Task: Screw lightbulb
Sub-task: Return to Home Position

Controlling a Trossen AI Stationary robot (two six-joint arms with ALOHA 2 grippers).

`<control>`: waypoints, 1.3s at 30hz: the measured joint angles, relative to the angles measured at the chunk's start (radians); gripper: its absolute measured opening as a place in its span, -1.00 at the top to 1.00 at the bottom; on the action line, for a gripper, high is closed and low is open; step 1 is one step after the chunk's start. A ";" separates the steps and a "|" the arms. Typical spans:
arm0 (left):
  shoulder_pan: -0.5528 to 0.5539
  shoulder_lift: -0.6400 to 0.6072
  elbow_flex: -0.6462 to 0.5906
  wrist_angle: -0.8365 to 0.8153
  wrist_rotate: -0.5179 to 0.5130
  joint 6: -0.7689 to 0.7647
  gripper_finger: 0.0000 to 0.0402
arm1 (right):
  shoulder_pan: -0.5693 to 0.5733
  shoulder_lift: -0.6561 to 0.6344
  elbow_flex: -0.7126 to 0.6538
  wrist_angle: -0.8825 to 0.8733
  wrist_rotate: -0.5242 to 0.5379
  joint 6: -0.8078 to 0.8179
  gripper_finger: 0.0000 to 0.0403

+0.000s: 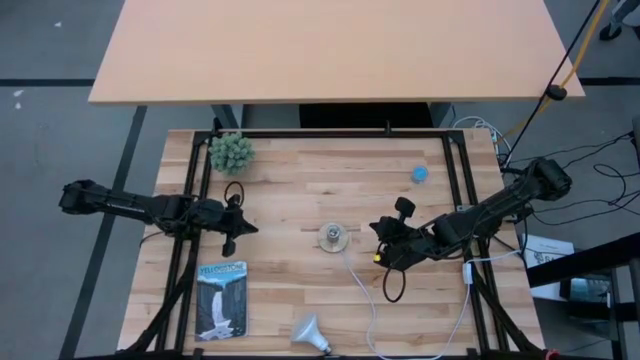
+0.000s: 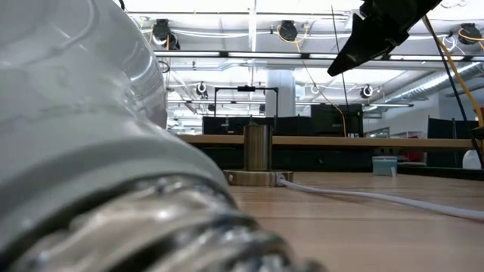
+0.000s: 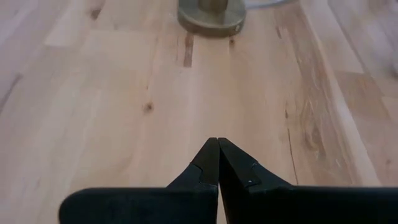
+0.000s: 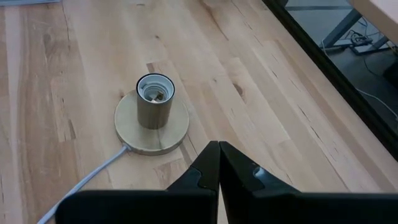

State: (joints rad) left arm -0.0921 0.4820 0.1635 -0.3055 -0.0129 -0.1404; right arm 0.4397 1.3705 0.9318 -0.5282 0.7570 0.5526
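We saw the left gripper [image 3: 217, 148] with its fingers pressed together, holding nothing, over bare wood short of the lamp socket [image 3: 210, 15]. The right gripper [image 4: 218, 149] was likewise closed tight and empty, near the socket's base. Only its wrist view looked into the socket's empty mouth. The lightbulb [image 1: 312, 334] lay on its side near the table [image 1: 300, 190] edge, close to the low camera, looming large there. The booklet [image 1: 221, 299] nearby bore the title "Yellowstone".

One camera looks straight down, one sits beside the lightbulb [image 2: 76, 113], both wrist cameras face the socket [image 4: 155, 102].
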 joint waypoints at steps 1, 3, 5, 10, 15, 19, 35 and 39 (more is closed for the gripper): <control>0.000 0.000 0.000 0.009 0.000 0.008 1.00 | 0.000 0.000 0.000 0.000 0.000 0.000 1.00; 0.000 0.000 0.000 0.015 -0.001 0.019 1.00 | 0.000 0.000 0.000 0.000 0.000 0.000 1.00; 0.000 0.000 0.000 0.022 -0.001 0.041 1.00 | -0.001 0.000 0.000 0.000 0.000 -0.005 1.00; 0.000 0.000 0.000 0.091 -0.001 0.117 1.00 | 0.000 0.000 0.000 0.000 0.000 -0.015 1.00; 0.000 0.000 0.001 0.144 -0.001 0.125 1.00 | 0.000 0.000 0.000 0.000 0.000 -0.015 1.00; 0.000 0.000 0.001 0.135 -0.001 0.124 1.00 | 0.000 0.000 0.000 0.008 0.000 -0.015 1.00; 0.000 0.000 0.001 0.135 -0.001 0.124 1.00 | -0.141 -0.014 -0.188 0.329 -0.245 -0.162 1.00; 0.000 0.000 0.001 0.135 -0.001 0.124 1.00 | -0.203 -0.078 -0.379 0.607 -0.358 -0.237 1.00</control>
State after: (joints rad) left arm -0.0921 0.4820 0.1642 -0.1707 -0.0141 -0.0163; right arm 0.2364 1.2921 0.5532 0.0791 0.3992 0.3160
